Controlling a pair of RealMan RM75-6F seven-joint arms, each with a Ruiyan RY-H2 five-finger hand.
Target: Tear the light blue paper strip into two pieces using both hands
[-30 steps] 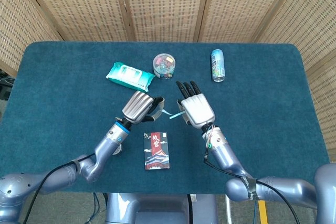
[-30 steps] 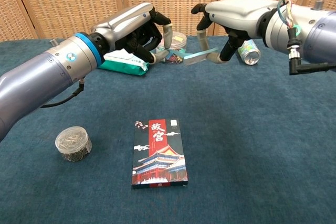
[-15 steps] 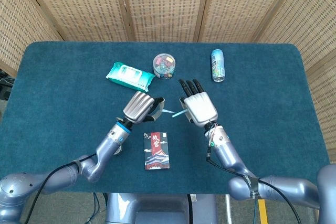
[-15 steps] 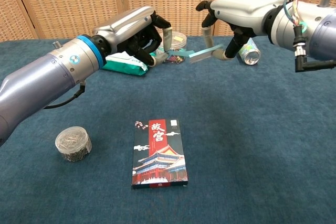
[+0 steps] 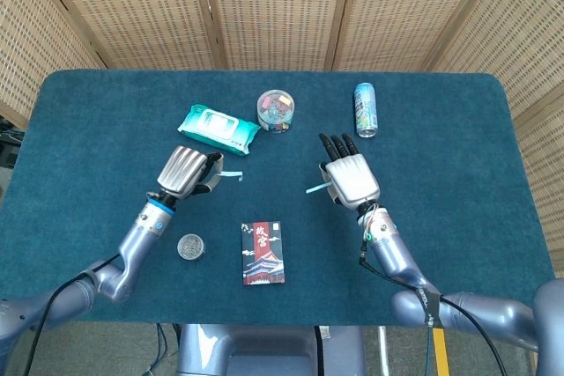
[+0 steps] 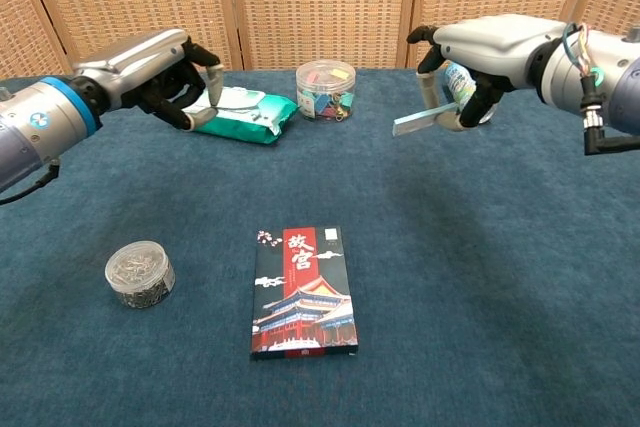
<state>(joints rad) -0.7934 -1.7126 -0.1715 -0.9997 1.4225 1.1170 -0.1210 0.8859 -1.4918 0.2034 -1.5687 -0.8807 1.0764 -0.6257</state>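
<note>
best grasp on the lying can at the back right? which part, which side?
The can lies on its side, its long axis running front to back, the open end toward the robot in the chest view. Probably come from above and close across the middle of the round body. The right hand is nearest, but it holds a paper piece.

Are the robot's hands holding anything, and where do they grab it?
Yes. The right hand pinches one light blue paper piece by its end. The left hand pinches the other piece by its end too.
</note>
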